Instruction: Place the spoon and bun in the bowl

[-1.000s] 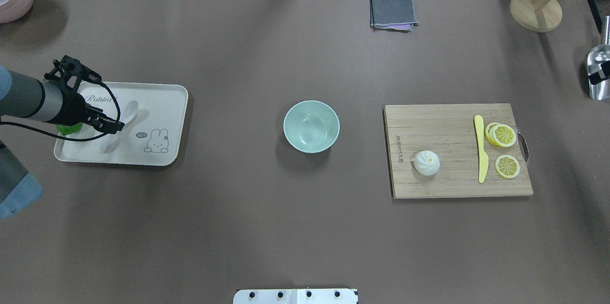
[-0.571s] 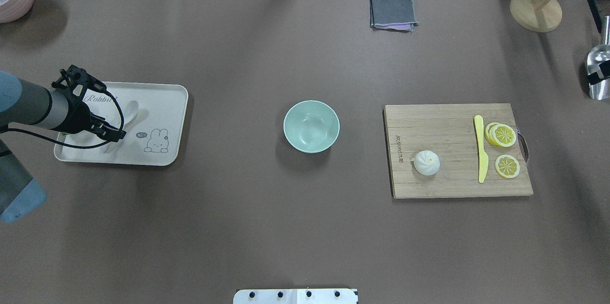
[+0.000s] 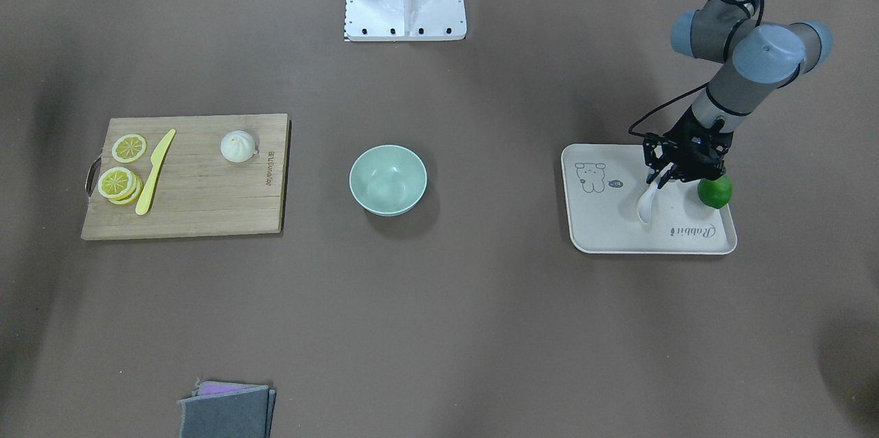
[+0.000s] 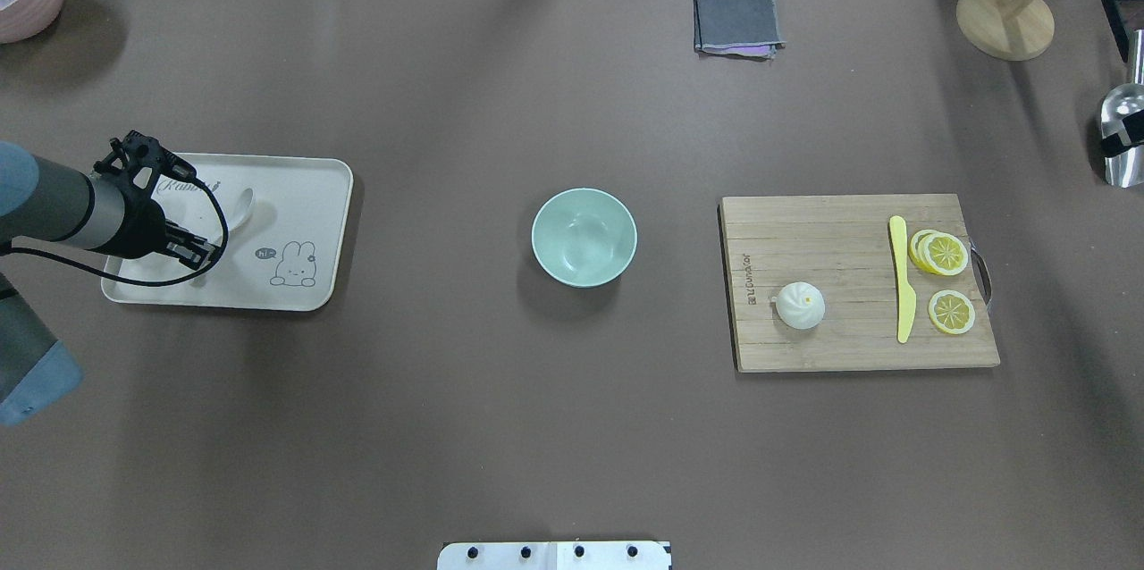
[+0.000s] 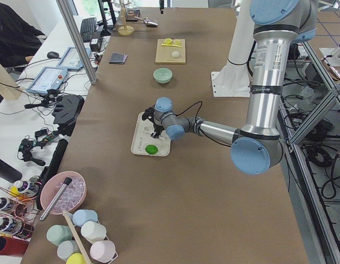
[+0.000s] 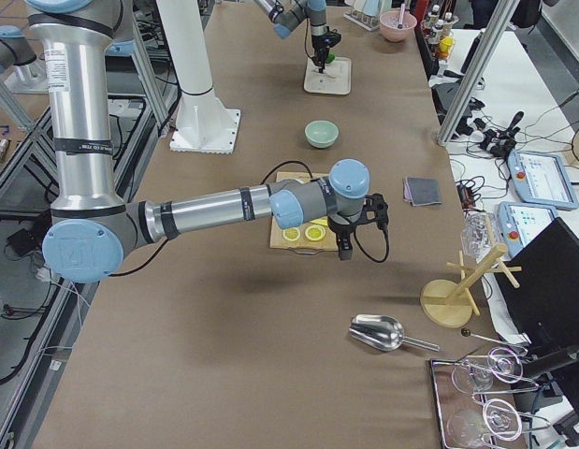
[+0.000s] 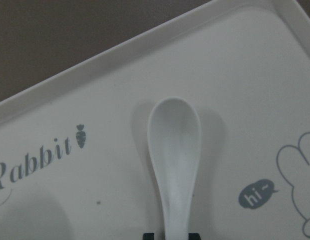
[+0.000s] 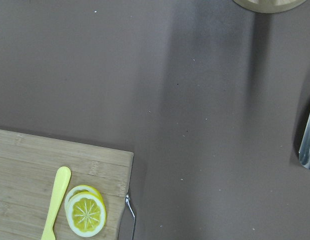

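On the tray lettered "Rabbit" and "hi~", the left pincer pinches the spoon.

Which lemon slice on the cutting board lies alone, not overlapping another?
The lemon slice on the robot-side half of the cutting board, beside the yellow knife. It lies flat by itself, while the other slices overlap in a pile farther from the robot.

**Brown table, stuff spread pretty wide**

The brown table carries a white tray on the robot's left, a mint bowl mid-table and a wooden cutting board on its right. Far side: folded grey cloth, wooden stand base, metal scoop, pink bowl.
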